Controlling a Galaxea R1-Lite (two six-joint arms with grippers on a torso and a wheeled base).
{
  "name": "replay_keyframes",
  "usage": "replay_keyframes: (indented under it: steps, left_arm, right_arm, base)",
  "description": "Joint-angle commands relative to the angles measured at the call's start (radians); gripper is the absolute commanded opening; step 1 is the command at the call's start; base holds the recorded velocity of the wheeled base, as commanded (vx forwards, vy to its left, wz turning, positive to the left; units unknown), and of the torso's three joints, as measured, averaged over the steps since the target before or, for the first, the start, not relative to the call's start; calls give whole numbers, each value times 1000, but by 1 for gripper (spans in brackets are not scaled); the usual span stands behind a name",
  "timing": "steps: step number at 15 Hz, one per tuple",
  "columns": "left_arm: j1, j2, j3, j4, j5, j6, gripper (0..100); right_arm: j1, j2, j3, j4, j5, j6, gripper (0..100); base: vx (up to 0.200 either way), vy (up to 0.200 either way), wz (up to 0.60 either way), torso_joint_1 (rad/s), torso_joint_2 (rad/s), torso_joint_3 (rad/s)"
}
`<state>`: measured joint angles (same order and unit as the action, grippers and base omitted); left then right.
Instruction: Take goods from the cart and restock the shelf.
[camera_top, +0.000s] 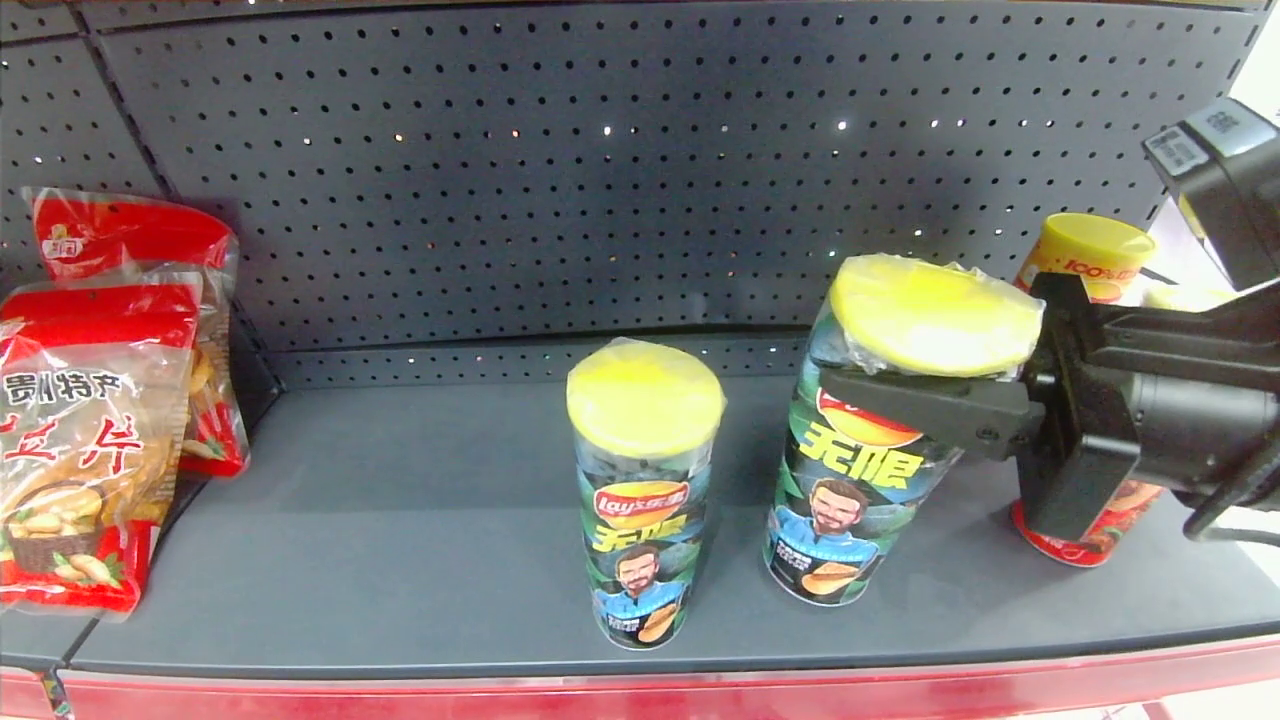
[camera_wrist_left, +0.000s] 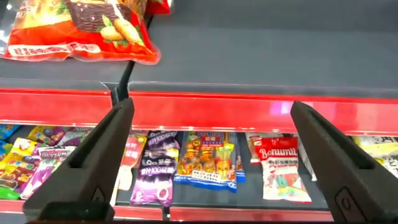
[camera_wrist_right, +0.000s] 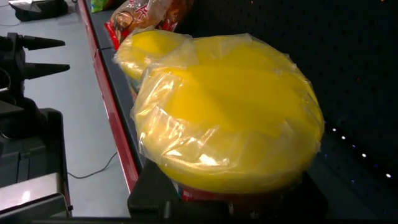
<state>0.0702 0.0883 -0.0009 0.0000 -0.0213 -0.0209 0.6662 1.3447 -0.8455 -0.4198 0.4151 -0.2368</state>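
Front can (camera_top: 645, 500) stands upright mid-shelf (camera_top: 400, 540), near the front edge. Just beside it, toward the right end, the right claw (camera_top: 890, 385) grips a tilted can (camera_top: 860, 480) under its lid, with the base low over or touching the shelf. A red can (camera_top: 1090, 260) stands behind the claw, and bags (camera_top: 90, 420) lean at the left end.

Left claw (camera_wrist_left: 211, 168) hangs wide open below the shelf's red lip.

From the right wrist, the tilted can's film-wrapped lid (camera_wrist_right: 230, 112) looms. Released at this lean, it would likely topple into its neighbour.
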Motion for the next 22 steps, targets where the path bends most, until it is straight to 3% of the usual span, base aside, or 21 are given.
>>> replay_keyframes:
  steps: [1,6,10,14,15,20,22]
  left_arm:
    - [0,5,-1,0,0,2,100]
    - [0,5,-1,0,0,1,100]
    - [0,5,-1,0,0,1,100]
    - [0,5,-1,0,0,1,100]
    - [0,5,-1,0,0,1,100]
    - [0,5,-1,0,0,1,100]
    - [0,5,-1,0,0,1,100]
  right_arm:
    - [-23,2,0,-1,1,1,0]
    - [-97,39,-12,-1,2,1,0]
    - [-149,191,-147,-1,4,-6,0]
    - [-149,384,-376,1,22,-13,0]
    - [-145,450,-454,3,67,-21,0]
    - [-91,548,-489,7,214,-98,0]
    - [-68,593,-561,10,235,-104,0]
  base:
    - [0,0,0,0,0,0]
    - [0,0,0,0,0,0]
    - [0,0,0,0,0,0]
    - [0,0,0,0,0,0]
    - [0,0,0,0,0,0]
    - [0,0,0,0,0,0]
    - [0,0,0,0,0,0]
